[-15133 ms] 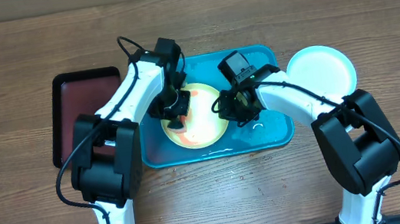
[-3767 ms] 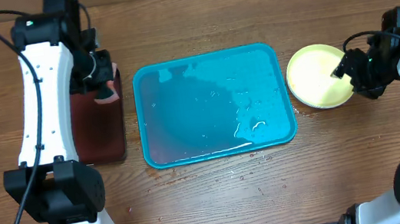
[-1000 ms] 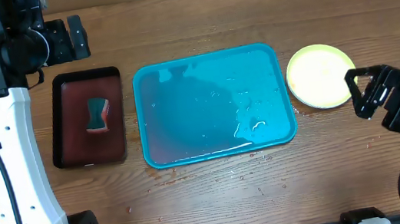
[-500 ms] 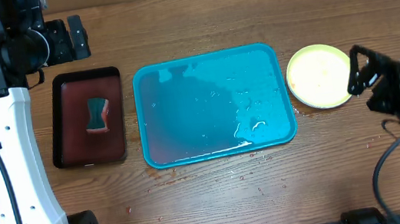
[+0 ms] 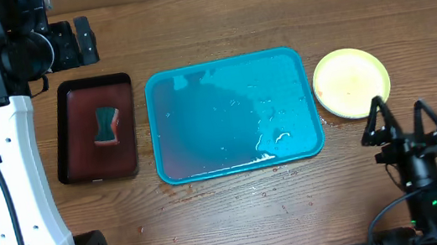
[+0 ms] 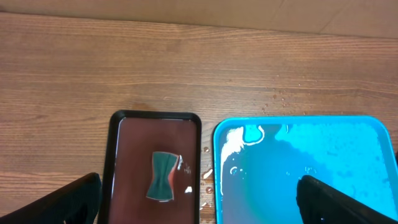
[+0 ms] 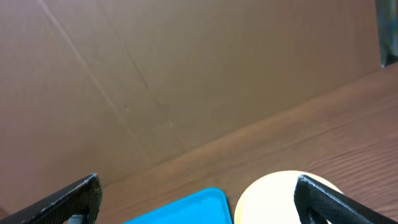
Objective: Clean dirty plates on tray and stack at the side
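At the far left, the left hand (image 5: pixel 75 41) is held high over the wooden worktop (image 5: pixel 214 21), beyond the far edge of a black tray (image 5: pixel 58 135). Its fingers are spread wide apart and nothing is held between them. In the left wrist view the two fingers (image 6: pixel 62 202) are seen only at the lower corners.

The black tray has a dark red inside. In it an hourglass-shaped teal sponge (image 5: pixel 106 125) is laid flat, near the middle.

Just to the right, apart from the black tray by a narrow strip of wood, the bright cyan-blue tray (image 5: pixel 199 100) is set flat on the worktop. No plate is carried by it. Water (image 5: pixel 276 139) is pooled on its floor towards the near right corner, and small droplets (image 5: pixel 266 191) are scattered on the wood in front of its near edge.

Right of the tray, close to its far right corner but not touching it, a yellow-green plate (image 5: pixel 351 82) is rested on the worktop, its face clean but for a few small orange-red specks. Whether other plates lie under it cannot be told.

The right hand (image 5: pixel 398 120) is raised nearer than the plate, fingers spread apart and empty.
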You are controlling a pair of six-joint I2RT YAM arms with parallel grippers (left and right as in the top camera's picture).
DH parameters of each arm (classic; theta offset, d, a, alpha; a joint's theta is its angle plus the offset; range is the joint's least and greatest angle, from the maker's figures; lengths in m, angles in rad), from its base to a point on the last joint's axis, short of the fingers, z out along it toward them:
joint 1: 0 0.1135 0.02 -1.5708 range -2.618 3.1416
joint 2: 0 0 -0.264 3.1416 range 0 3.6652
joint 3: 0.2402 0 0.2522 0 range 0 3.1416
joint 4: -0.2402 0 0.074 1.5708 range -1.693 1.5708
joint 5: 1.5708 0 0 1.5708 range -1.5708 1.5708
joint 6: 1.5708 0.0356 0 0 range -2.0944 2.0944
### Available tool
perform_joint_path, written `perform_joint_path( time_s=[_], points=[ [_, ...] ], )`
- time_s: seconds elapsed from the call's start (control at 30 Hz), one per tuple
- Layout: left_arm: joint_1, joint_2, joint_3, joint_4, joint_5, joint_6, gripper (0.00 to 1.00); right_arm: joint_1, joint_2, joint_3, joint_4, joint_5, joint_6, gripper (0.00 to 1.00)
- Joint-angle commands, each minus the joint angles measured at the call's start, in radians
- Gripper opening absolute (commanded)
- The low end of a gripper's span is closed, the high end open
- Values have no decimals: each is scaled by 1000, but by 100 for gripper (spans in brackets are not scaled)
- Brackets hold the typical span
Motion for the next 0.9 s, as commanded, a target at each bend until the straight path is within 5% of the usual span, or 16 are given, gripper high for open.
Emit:
perform_joint_path(
  time_s=[0.0,0.47,0.87],
  points=[
    [0,6,0,1,11,-10,100,27,-81,-112,58,18,0,100],
    [0,6,0,1,11,-10,100,55,-198,-390,230,60,-78,100],
    [0,6,0,1,11,-10,100,58,-198,-390,165,-29,-132,100]
  ],
)
